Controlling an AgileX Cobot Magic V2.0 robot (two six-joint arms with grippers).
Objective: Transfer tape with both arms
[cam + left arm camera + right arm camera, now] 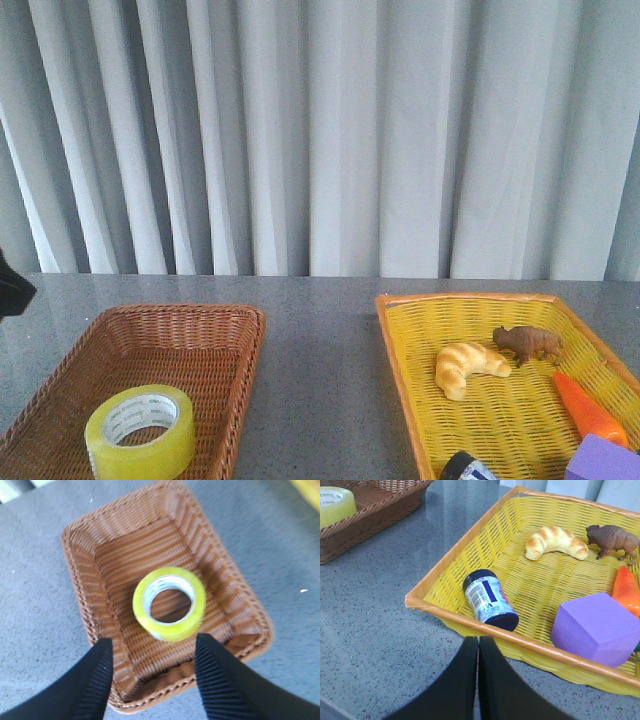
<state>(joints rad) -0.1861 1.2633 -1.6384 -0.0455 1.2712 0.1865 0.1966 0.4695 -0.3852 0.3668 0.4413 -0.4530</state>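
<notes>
The left gripper is part open, its two ribbed black fingers holding nothing and poised above the near rim of the brown woven wicker basket. Between and beyond the fingers, the roll of translucent yellow packing tape lies flat on the basket floor, white core facing up, clear of both fingers. The right gripper has its black fingers pressed together with nothing between them, positioned over the grey speckled table just outside the yellow woven basket. Inside that basket, a dark-lidded small jar lies on its side nearest the rim, with a purple block, an orange carrot-shaped toy, a golden croissant and a brown bison figurine farther in. In the front view, the two baskets sit well apart before a grey curtain.
</notes>
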